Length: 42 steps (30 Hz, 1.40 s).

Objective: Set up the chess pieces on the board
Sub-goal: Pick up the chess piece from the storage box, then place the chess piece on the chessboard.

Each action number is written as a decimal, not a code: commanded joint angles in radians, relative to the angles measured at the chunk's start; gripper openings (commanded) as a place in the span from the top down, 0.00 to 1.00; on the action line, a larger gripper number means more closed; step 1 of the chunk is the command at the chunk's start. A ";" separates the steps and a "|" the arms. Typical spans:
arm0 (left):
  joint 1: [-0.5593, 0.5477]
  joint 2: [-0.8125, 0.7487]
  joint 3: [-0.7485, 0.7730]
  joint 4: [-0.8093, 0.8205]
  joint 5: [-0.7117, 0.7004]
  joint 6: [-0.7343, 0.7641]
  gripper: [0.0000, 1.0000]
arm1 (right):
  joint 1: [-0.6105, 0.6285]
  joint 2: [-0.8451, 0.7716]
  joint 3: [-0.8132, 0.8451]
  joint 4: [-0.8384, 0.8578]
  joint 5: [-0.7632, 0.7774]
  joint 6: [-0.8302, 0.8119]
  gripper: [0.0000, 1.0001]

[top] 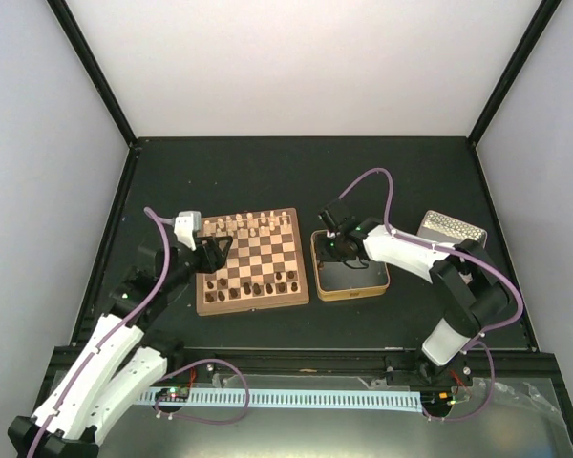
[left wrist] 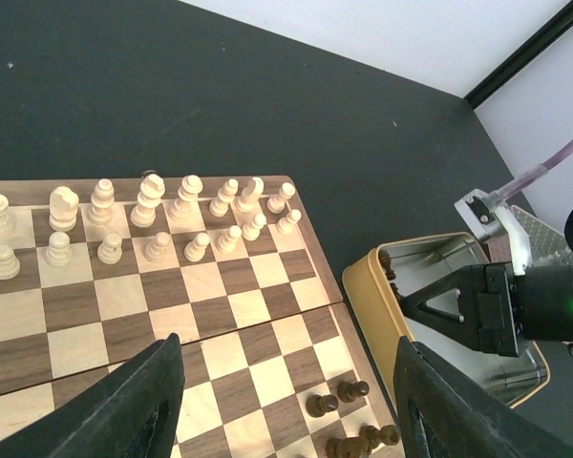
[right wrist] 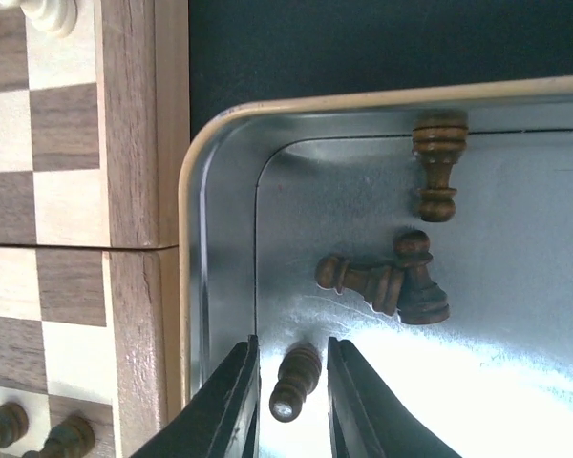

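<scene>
The board (top: 251, 307) lies left of centre. Dark chess pieces (top: 258, 286) stand along its near rows, some of them (left wrist: 336, 396) by its right edge. Several more dark pieces lie in the shiny tin (right wrist: 186, 191): a pair (right wrist: 363, 279) leaning together and two single ones (right wrist: 437, 162). My right gripper (right wrist: 291, 345) reaches into the tin's corner nearest the board. Its narrowly open jaws straddle one dark piece (right wrist: 294, 380), with a gap showing on the left. My left gripper (left wrist: 288, 348) hangs open above the board's bare middle squares (left wrist: 201, 315), holding nothing.
Pale cream chessmen (left wrist: 153, 224) fill the board's two far rows. The gold-rimmed tin (top: 350, 291) sits just right of the board. A ribbed metal lid (top: 451, 229) lies at the far right. A white cable rail (top: 296, 396) runs along the near edge.
</scene>
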 commanded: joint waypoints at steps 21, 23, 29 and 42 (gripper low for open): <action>0.004 -0.004 0.035 0.019 -0.008 0.010 0.39 | 0.052 0.049 0.031 -0.111 0.129 -0.030 0.97; 0.004 -0.009 0.039 0.010 -0.021 0.012 0.39 | 0.057 0.024 0.041 -0.129 0.160 -0.025 0.97; 0.004 -0.056 0.042 -0.057 -0.168 -0.012 0.39 | 0.101 -0.048 0.109 -0.173 0.178 -0.033 0.98; 0.004 -0.213 0.046 -0.167 -0.349 -0.048 0.38 | 0.347 0.229 0.526 -0.196 0.028 -0.111 0.97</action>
